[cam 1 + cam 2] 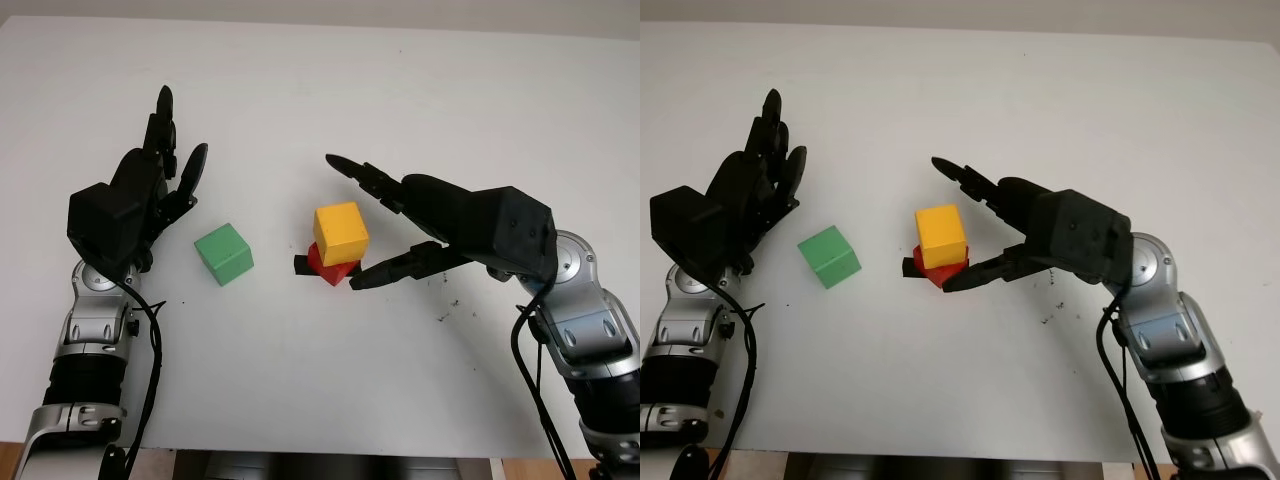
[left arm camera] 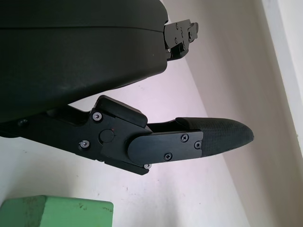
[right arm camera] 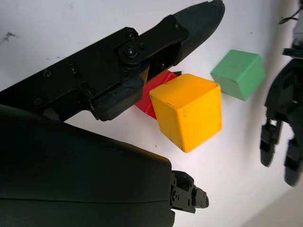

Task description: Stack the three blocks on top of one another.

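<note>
White table (image 1: 420, 90): yellow block (image 1: 341, 232) between open right hand (image 1: 365, 225) fingers.

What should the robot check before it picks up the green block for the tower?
1. Yellow block sits on red block: ok, though it looks a bit off-centre.
2. Right hand has let go of the yellow block: ok, it is open beside the stack.
3. Green block free on the table, apart from the stack: ok.
4. Left hand holds nothing and is near the green block: ok, open just beside it.
5. Stack steady enough for a third block: cannot tell.
</note>
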Motion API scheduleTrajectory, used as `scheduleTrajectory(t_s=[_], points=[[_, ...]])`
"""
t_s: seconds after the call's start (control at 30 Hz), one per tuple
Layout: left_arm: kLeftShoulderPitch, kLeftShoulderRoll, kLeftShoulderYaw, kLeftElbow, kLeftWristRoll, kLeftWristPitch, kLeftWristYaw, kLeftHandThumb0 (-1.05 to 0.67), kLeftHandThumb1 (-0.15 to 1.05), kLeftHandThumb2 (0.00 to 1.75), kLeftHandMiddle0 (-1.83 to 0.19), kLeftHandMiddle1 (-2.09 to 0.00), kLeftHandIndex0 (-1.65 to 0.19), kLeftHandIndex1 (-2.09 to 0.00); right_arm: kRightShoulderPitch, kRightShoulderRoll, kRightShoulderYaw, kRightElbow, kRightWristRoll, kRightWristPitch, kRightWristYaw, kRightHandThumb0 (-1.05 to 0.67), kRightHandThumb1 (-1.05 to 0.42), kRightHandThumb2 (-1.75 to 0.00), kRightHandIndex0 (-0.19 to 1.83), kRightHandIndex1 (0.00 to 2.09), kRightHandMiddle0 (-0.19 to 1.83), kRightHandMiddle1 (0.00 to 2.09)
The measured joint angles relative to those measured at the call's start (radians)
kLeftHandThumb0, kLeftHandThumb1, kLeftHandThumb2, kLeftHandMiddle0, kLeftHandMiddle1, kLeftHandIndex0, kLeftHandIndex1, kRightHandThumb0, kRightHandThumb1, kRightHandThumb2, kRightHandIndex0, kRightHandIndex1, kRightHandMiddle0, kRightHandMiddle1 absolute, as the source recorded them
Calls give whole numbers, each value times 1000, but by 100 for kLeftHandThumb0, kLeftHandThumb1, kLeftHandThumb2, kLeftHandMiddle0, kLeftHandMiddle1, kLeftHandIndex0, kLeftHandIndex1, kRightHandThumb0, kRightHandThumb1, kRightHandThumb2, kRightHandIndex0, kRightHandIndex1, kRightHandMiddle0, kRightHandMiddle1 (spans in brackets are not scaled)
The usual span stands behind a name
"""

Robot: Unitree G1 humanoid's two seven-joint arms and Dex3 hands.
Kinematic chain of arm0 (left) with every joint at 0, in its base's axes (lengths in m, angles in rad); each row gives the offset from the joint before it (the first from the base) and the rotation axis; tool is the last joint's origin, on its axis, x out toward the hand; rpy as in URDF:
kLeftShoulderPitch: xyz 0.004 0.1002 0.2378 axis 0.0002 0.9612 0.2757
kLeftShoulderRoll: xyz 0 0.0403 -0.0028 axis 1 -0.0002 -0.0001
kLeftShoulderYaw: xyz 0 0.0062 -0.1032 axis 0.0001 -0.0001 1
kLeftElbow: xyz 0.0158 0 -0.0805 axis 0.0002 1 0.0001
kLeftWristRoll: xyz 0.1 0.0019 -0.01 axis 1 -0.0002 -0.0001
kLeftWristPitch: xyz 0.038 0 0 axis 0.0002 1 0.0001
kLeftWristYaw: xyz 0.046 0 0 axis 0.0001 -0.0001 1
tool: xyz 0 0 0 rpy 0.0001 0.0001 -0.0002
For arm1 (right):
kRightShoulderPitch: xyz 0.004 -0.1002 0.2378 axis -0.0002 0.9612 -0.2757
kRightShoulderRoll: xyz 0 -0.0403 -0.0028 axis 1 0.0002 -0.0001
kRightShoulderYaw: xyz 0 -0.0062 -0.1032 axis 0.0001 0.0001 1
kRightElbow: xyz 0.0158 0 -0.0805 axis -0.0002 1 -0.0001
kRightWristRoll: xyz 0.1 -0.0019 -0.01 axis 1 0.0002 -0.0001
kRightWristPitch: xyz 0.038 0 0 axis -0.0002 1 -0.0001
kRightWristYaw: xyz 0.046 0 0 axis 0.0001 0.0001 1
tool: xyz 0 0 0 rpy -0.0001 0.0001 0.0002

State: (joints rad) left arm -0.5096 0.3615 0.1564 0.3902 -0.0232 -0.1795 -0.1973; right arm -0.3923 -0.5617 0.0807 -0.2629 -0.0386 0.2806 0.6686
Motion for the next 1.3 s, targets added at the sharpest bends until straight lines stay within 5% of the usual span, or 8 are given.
scheduleTrajectory(t_s=[0.1,0.27,0.63,0.73,0.83,0.9,1.07,1.3], points=[[7,0,5,-11,0,-41,11,-83,105,50,13,-6,12,-6,53,36,-107,-59,121,6,-42,-101,-96,-9,-19,0,-19,0],[13,29,8,-21,0,-109,-22,-75,105,43,-1,-9,-1,-10,163,203,-219,-108,216,-19,-248,-86,-105,-70,-19,0,-19,0],[-59,200,10,28,18,-224,-159,-46,105,13,-81,-29,-66,-30,227,367,-263,-163,317,133,-511,-79,-105,-82,-19,0,-19,0],[-110,286,-16,87,91,-313,-204,-48,101,7,-64,-28,-61,-29,229,368,-271,-162,317,148,-535,-79,-105,-81,-19,0,-19,0],[-188,370,-67,148,130,-397,-310,-52,93,5,-17,-77,-56,-21,224,372,-282,-159,321,164,-566,-78,-105,-79,-19,0,-19,0],[-240,428,-112,171,154,-428,-414,-57,90,5,-1,-78,-51,-12,217,373,-287,-153,324,172,-579,-78,-105,-80,-19,0,-19,0],[-297,505,-211,135,242,-467,-562,-62,84,4,11,-68,-45,-5,198,375,-287,-131,326,173,-588,-78,-105,-79,-19,0,-19,0],[-281,577,-267,-18,451,-578,-507,-55,83,5,4,-48,-42,-4,191,381,-283,-130,325,178,-613,-78,-105,-80,-19,0,-19,0]])
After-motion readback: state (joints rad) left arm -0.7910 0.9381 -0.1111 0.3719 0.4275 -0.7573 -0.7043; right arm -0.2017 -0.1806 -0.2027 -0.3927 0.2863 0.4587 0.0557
